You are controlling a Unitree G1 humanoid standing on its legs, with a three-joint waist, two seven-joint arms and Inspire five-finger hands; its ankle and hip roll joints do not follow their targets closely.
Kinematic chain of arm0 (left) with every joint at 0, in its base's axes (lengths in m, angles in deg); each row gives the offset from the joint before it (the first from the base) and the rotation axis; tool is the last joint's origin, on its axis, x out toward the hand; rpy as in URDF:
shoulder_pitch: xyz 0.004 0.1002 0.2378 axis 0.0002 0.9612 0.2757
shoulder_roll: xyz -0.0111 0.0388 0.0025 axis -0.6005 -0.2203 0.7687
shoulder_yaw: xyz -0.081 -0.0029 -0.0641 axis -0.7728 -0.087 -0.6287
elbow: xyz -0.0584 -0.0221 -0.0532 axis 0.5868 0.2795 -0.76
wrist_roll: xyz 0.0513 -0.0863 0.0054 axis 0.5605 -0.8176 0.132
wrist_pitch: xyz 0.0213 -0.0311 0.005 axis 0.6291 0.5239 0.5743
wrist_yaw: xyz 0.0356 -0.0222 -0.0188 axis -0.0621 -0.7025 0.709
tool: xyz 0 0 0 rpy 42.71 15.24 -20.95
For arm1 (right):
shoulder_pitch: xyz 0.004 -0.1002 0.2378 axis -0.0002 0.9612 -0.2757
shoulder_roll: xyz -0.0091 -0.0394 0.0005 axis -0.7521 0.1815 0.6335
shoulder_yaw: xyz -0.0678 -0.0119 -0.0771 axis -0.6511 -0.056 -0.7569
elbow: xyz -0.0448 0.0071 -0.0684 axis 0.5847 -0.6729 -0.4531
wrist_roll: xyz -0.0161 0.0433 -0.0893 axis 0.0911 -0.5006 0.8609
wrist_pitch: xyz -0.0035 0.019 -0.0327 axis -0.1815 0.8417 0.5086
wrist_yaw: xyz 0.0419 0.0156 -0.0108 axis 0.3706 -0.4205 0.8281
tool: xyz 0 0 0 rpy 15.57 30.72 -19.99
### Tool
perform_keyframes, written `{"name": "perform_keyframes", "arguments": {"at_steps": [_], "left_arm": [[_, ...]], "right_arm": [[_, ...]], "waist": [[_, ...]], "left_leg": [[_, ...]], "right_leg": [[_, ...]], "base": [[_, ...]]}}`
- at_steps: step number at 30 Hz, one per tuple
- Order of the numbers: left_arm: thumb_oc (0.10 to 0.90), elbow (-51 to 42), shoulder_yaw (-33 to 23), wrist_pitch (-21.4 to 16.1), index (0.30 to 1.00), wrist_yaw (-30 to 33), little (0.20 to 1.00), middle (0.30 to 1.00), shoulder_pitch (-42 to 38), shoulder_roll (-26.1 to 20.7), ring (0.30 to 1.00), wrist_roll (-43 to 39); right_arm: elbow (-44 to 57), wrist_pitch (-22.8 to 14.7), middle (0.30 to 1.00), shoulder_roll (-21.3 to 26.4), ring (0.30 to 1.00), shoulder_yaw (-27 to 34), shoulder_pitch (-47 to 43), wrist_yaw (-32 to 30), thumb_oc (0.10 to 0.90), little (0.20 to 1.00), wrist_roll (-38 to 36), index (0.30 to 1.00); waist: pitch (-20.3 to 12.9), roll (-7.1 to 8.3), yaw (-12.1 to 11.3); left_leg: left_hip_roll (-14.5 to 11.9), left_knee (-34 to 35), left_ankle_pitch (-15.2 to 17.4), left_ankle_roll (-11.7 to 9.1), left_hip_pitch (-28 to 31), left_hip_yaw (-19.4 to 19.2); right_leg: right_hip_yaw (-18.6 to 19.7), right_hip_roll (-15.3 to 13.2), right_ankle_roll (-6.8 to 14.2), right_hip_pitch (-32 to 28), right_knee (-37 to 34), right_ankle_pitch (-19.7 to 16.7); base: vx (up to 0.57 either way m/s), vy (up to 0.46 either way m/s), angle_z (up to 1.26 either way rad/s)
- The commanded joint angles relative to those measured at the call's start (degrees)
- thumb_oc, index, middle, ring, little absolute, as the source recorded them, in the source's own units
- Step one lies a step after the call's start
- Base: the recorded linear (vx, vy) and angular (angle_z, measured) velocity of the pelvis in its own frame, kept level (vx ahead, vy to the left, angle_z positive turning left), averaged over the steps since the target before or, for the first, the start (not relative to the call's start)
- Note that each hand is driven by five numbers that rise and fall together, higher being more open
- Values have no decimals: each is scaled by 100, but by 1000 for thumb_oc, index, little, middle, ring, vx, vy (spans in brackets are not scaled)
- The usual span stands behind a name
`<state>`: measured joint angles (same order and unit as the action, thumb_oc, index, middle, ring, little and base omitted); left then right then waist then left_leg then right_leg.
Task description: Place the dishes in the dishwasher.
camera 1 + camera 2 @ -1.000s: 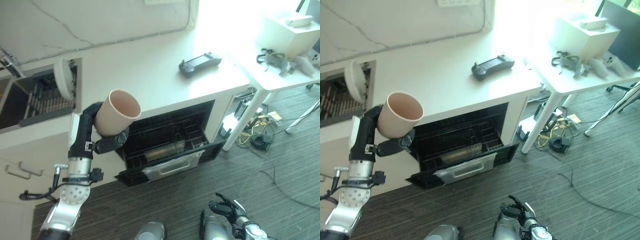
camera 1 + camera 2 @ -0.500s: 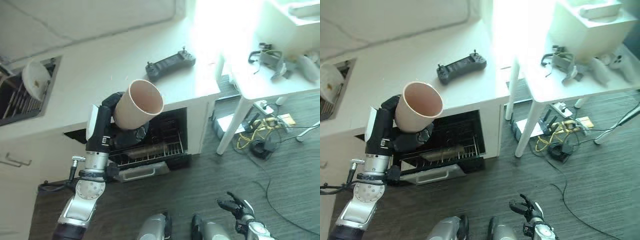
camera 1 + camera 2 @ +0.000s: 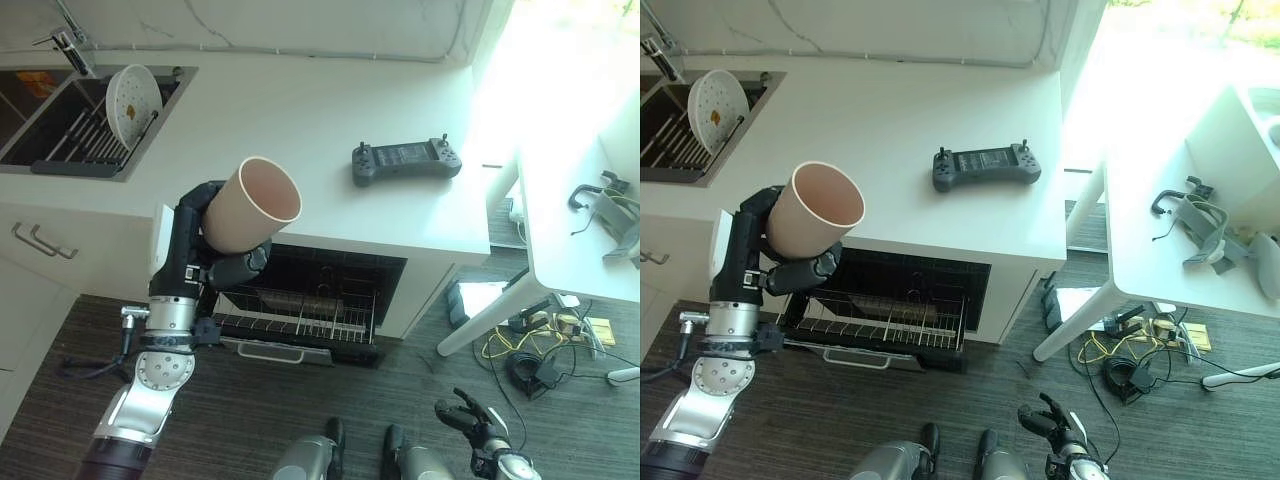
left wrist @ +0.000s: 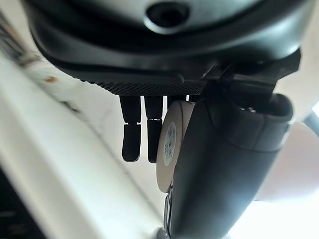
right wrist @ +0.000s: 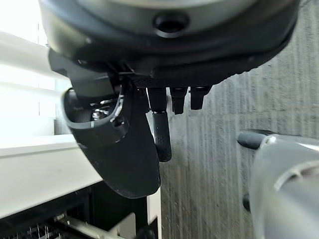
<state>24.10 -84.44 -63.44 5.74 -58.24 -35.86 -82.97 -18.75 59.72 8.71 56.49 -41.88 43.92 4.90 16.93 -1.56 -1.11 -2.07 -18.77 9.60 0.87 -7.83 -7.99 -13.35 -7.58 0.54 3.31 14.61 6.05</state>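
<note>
My left hand [image 3: 212,262] is shut on a beige cup [image 3: 256,204], which it holds tilted with its mouth up and to the right. The cup hangs in front of the counter's edge, above the open dishwasher [image 3: 310,300], whose wire rack [image 3: 296,318] is pulled out. In the left wrist view the cup's base [image 4: 171,145] rests against the thumb [image 4: 224,169]. A white plate [image 3: 133,98] stands on edge in the sink's rack at the far left. My right hand [image 3: 472,420] hangs low over the floor with relaxed fingers [image 5: 160,134] and holds nothing.
A dark game controller [image 3: 405,160] lies on the white counter [image 3: 300,110]. A white table [image 3: 565,240] stands to the right, with headgear [image 3: 610,205] on it and tangled cables [image 3: 530,350] under it. Cabinet drawers [image 3: 40,245] sit below the sink.
The whole picture has shifted and turned, so the camera has moved. My left hand still holds the cup, at about the same height, over the dishwasher's rack. The right hand stays low.
</note>
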Motion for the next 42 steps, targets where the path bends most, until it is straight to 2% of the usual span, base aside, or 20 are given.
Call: {"name": "perform_keyframes", "arguments": {"at_steps": [1, 8, 12, 19, 24, 28, 29, 34, 37, 42], "left_arm": [[400, -503, -489, -494, 300, 123, 300, 300, -642, 115, 300, -344], [400, -557, -435, -408, 300, 190, 300, 300, -599, 138, 300, -319], [400, -556, -363, -596, 300, -363, 300, 300, -456, 306, 300, -1081], [400, -492, -233, -844, 300, -961, 300, 300, -283, 607, 300, -2030], [400, -324, 23, -980, 300, -1385, 300, 300, -256, 957, 300, -2766], [400, -81, 316, -1040, 300, -1191, 300, 300, -460, 1250, 300, -2844], [400, 85, 498, -1058, 300, -880, 300, 300, -630, 1395, 300, -2663], [400, 273, 761, -757, 300, -352, 300, 300, -890, 1575, 300, -2323], [400, 353, 876, -585, 300, -245, 300, 300, -927, 1666, 300, -2188], [400, 438, 1001, -473, 300, -82, 300, 300, -901, 1718, 300, -1931]], "right_arm": [[-28, -281, 900, 326, 900, 42, 287, -47, 800, 900, -211, 900], [277, -667, 900, 246, 900, 92, 407, -273, 800, 900, -270, 900], [1329, -824, 900, 220, 900, 150, 540, -917, 800, 900, -348, 900], [2852, -1309, 900, 302, 900, 570, 823, -1379, 800, 900, -411, 900], [4944, -1936, 900, 365, 900, 900, 1026, -1621, 800, 900, -126, 900], [5786, -2074, 900, 483, 900, 834, 892, -1402, 800, 900, -286, 900], [6216, -2125, 900, 538, 900, 683, 779, -1275, 800, 900, -266, 900], [6977, -2337, 900, 649, 900, 347, 642, -739, 800, 900, -260, 900], [7288, -2366, 900, 734, 900, 100, 552, -418, 800, 900, -367, 900], [7534, -2404, 900, 785, 900, -212, 383, 405, 800, 900, -945, 900]], "waist": [[-436, -186, 186], [-534, -147, 206], [-512, -83, 256], [-537, 13, 435], [-592, 87, 738], [-636, 96, 906], [-668, 84, 1009], [-719, 48, 1161], [-746, 43, 1177], [-777, 52, 1104]], "left_leg": [[-383, 158, 463, -259, 173, 79], [-327, 158, 535, -228, 149, 83], [-306, 158, 612, -164, 251, -2], [-336, 158, 677, -101, 372, -173], [-362, 158, 734, -27, 524, -361], [-379, 158, 776, 0, 627, -496], [-381, 158, 795, 14, 692, -581], [-367, 158, 831, 44, 816, -723], [-354, 158, 847, 62, 864, -783], [-336, 158, 853, 64, 876, -780]], "right_leg": [[-165, -152, 400, -37, 258, 907], [-137, -236, 500, -33, 258, 882], [-54, -249, 544, -74, 258, 888], [101, -231, 598, -47, 258, 846], [310, -199, 643, 2, 258, 785], [452, -168, 656, 17, 258, 765], [560, -143, 656, 28, 258, 748], [749, -108, 675, 41, 258, 710], [809, -106, 685, 45, 258, 696], [799, -113, 684, 41, 258, 703]], "base": [[25, 109, 19], [17, 80, 4], [5, 33, -5], [-27, 2, -9], [-37, 9, -27], [-21, 38, -44], [0, 81, -71], [9, 46, -42], [20, 21, -21], [3, 1, -1]]}}
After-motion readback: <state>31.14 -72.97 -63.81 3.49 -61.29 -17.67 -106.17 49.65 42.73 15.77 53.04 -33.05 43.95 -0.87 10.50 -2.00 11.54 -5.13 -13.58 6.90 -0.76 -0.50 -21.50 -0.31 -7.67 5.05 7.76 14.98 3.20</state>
